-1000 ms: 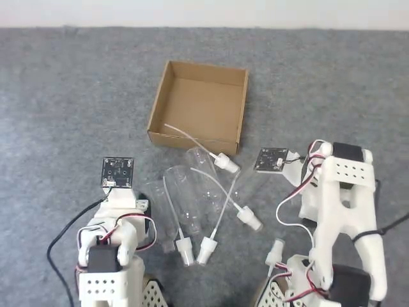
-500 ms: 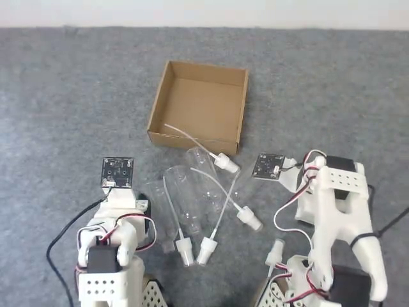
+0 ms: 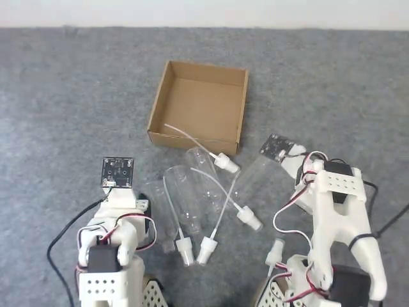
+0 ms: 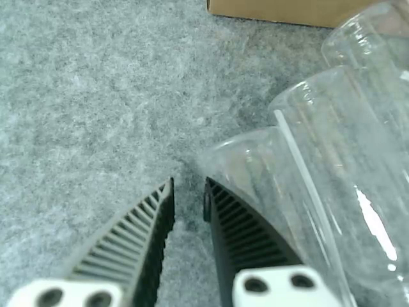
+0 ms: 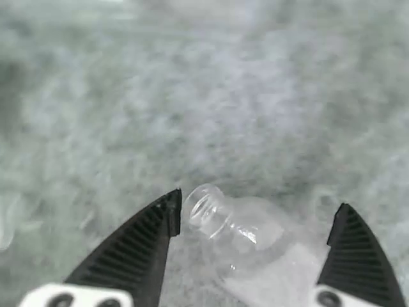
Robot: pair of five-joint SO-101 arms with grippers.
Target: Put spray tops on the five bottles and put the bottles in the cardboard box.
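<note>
A clear bottle [image 5: 246, 231] lies right of the other bottles [image 3: 192, 192], near-right of the cardboard box [image 3: 197, 137]; probably light, stiff and slippery, best pinched across the body behind the neck; the right gripper [image 5: 260, 203] hangs over it wide open, empty; its wrist view shows the bare neck, the high view the loose spray tops [image 3: 246, 217] leftward; the left gripper [image 4: 188, 185] is barely ajar, empty.

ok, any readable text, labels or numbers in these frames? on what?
None readable.
cardboard box: plain walls, no print.
bottles: clear, no labels.
circuit boards on the arms' wrists: any markings are too small to read.
</note>
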